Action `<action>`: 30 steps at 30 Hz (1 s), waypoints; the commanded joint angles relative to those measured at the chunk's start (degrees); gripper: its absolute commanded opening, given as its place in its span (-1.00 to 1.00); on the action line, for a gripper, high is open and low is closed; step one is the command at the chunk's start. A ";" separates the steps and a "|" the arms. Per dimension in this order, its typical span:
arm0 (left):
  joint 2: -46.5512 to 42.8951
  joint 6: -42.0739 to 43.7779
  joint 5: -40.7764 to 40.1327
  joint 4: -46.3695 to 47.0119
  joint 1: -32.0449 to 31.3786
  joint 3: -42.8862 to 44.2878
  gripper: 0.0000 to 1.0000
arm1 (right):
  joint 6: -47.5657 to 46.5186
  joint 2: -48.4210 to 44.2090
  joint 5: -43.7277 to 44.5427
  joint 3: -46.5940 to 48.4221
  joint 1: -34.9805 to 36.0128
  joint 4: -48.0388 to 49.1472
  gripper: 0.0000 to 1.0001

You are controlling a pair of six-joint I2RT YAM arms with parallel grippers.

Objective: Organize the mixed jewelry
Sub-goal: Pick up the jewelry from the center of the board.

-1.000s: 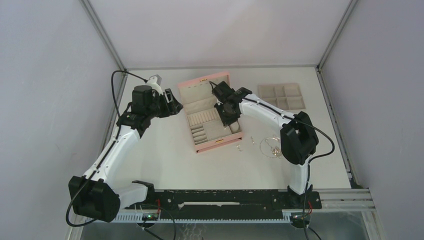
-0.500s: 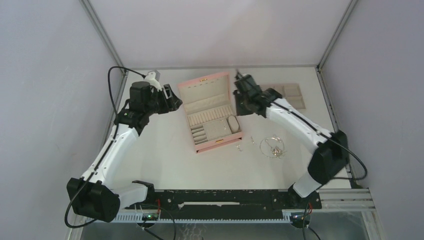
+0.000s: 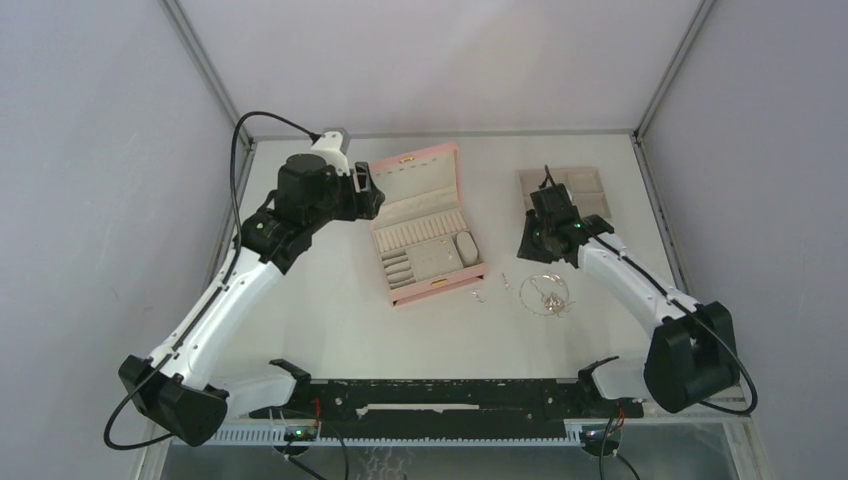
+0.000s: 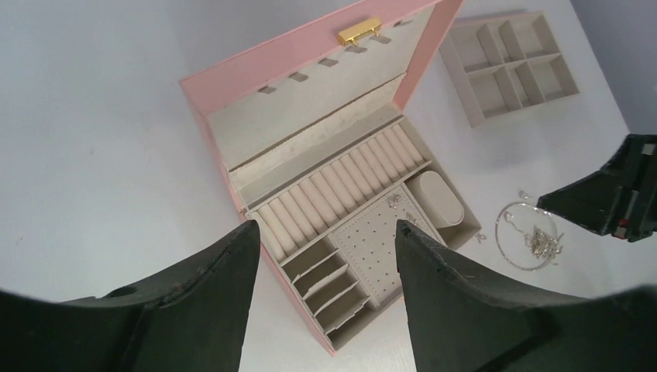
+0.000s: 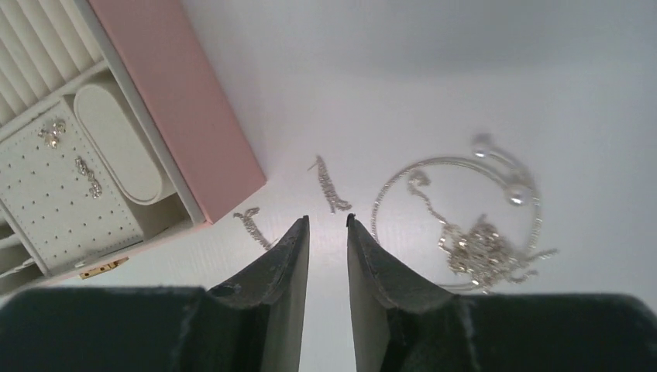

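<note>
The loose jewelry lies on the table right of the open pink box [image 3: 400, 165]. A looped silver necklace [image 3: 545, 293] has a tangled chain inside it [image 5: 472, 240]. Two small silver earring pieces [image 5: 331, 188] [image 5: 252, 225] lie between it and the box. Two more small silver pieces [image 5: 53, 132] sit on the box's dotted pad. My right gripper [image 5: 327, 218] hangs just above the table by the loose earrings, jaws a narrow gap apart and empty. My left gripper [image 4: 325, 225] is wide open and empty, high over the box's left side [image 3: 365, 190].
The beige compartment tray [image 3: 580, 185] lies at the back right, partly hidden by my right wrist. The box lid [image 4: 271, 66] stands open toward the back. The frame posts and walls enclose the table on three sides.
My right gripper has left the box and moved right, near the loose jewelry. My left arm has shifted slightly right and stays at the box's left side.
</note>
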 commanded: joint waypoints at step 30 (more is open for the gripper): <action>1.02 -0.80 -5.10 -0.53 -0.65 -0.50 0.47 | -3.17 21.24 -13.60 3.22 -1.21 7.72 -0.44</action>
